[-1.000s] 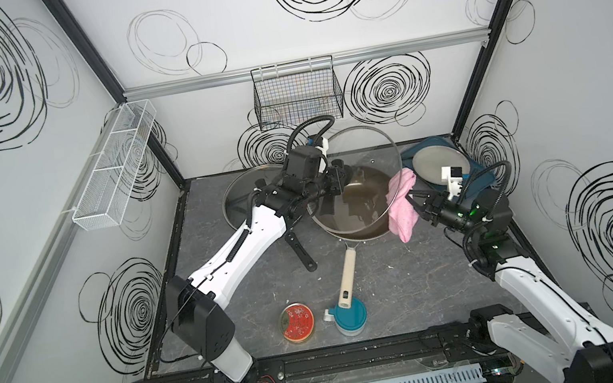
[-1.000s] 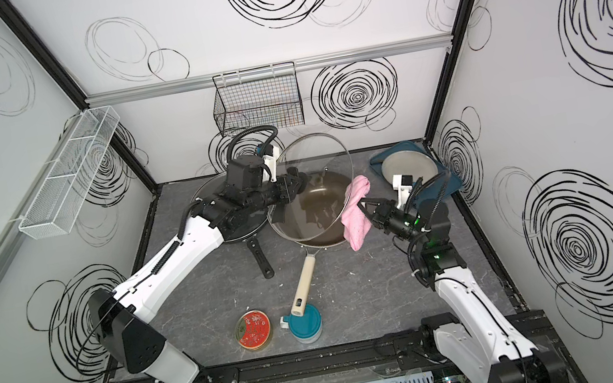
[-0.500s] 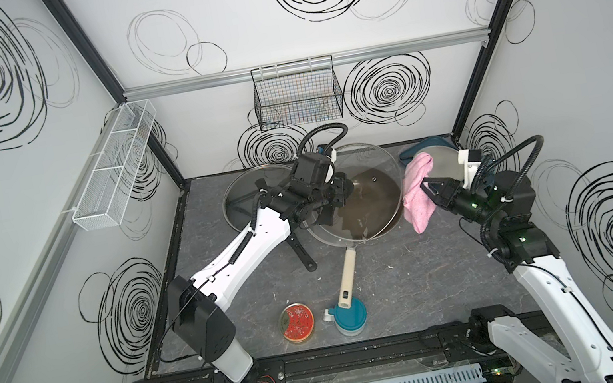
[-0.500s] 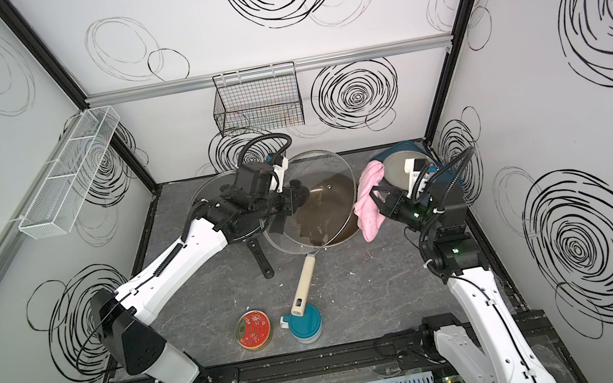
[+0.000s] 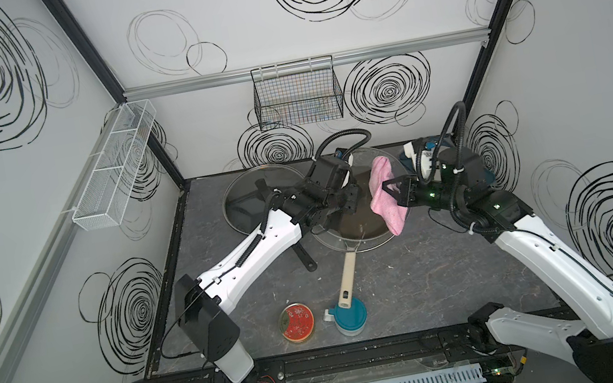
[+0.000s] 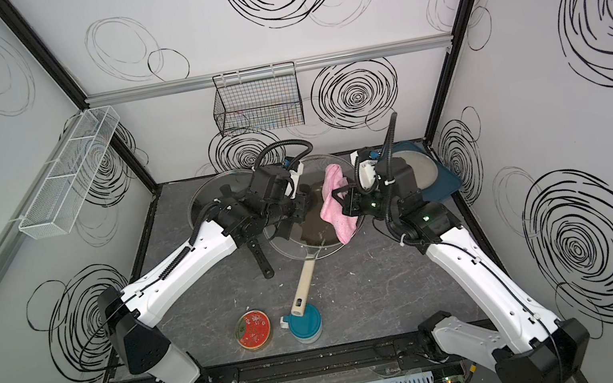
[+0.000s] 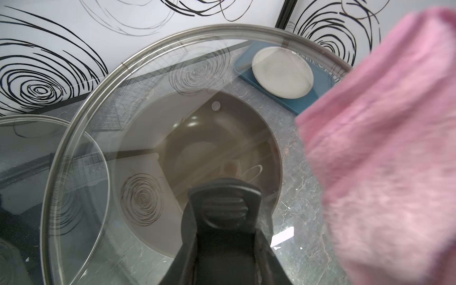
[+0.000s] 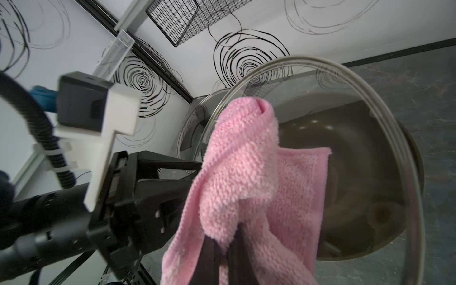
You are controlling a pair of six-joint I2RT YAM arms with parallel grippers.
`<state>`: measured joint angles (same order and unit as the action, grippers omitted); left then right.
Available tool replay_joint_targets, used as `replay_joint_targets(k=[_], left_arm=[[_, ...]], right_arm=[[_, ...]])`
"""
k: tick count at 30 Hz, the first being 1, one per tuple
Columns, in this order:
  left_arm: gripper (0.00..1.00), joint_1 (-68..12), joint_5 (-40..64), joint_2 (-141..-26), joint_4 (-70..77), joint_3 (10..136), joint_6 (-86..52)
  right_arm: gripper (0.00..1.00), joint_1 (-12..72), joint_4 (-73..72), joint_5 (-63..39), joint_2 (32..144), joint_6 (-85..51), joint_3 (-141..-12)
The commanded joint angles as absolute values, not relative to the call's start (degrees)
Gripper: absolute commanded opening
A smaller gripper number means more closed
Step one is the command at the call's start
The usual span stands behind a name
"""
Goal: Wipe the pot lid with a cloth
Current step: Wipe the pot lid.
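The pot lid [image 5: 340,239] [image 6: 293,245] is clear glass with a metal rim. It is held tilted above a brown pan [image 5: 360,221]. My left gripper [image 5: 350,198] [image 7: 223,222] is shut on the lid's black handle [image 7: 224,202]. The pink fuzzy cloth [image 5: 380,176] [image 6: 332,192] [image 8: 237,160] hangs bunched from my right gripper [image 5: 391,193] [image 8: 223,244], which is shut on it. The cloth lies over the right part of the lid's rim [image 8: 370,138]. In the left wrist view the cloth [image 7: 382,148] is blurred and fills the side past the rim.
The pan's cream handle [image 5: 348,274] points at a teal cup [image 5: 349,317] beside a red tin [image 5: 296,322]. A second glass lid [image 5: 252,201] lies on a dark pan at the back left. A blue tray [image 6: 448,181] with a grey plate sits at the back right. A wire basket [image 5: 297,95] hangs on the back wall.
My right arm lifted and swung right with the cloth, then brought it back left onto the lid's right rim. The left gripper shifted the tilted lid slightly forward and lower.
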<state>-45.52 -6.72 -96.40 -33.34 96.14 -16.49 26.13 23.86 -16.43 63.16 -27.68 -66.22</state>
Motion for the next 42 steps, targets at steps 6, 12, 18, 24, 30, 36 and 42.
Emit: replay_joint_targets(k=[6, 12, 18, 24, 30, 36, 42], left_arm=[[0.00, -47.9, -9.6, -94.8, -23.4, 100.7, -14.3], [0.00, -49.5, -8.3, -94.1, -23.7, 100.8, -12.9], [0.00, -51.2, -6.2, -93.5, -24.5, 100.2, -11.5], [0.00, -52.4, -5.4, -93.3, -24.5, 100.1, -10.6], [0.00, -52.8, -4.7, -93.5, -24.4, 101.1, -10.5], [0.00, -52.9, -5.0, -93.8, -23.7, 101.9, -10.4], [0.00, -52.6, -6.2, -94.1, -24.5, 101.9, -10.6]], right_arm=[[0.00, 28.7, 29.8, -4.4, 68.3, -25.0, -69.7], [0.00, 27.3, 27.8, -2.4, 71.7, -24.3, -70.5], [0.00, 23.6, 23.1, -8.0, 75.7, -23.6, -73.1], [0.00, 23.7, 20.9, -12.0, 83.1, -22.2, -78.8], [0.00, 25.9, 18.5, -15.8, 88.8, -22.8, -81.7], [0.00, 28.6, 16.1, -18.9, 90.4, -24.3, -80.6], [0.00, 25.9, 14.4, -17.4, 87.3, -26.3, -77.3]])
